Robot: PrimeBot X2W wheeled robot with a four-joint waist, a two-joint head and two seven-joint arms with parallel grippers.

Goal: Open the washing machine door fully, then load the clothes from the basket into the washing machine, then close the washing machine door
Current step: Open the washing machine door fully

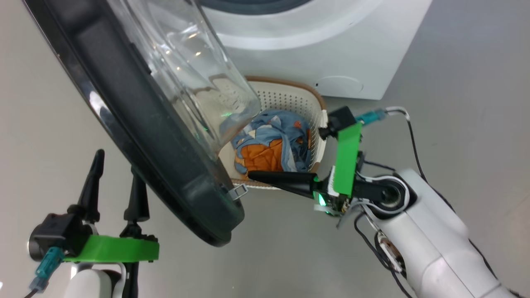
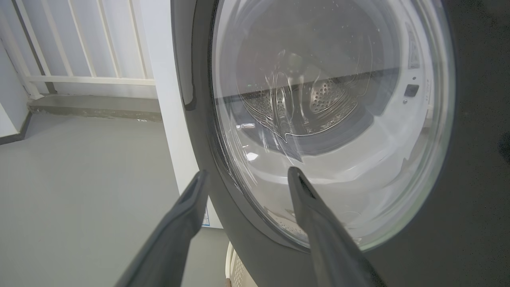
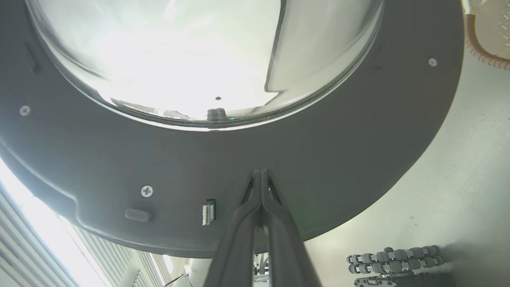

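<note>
Glossy black door (image 1: 136,136), bulging glass

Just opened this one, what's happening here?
A two-armed robot is at the door, which stands swung out from the washing machine and hides part of the basket in the head view. The right claw, shut, points at the door's inner face. The left claw, open, sits by its outer side. The clothes lie in the basket, not yet loaded.
</note>
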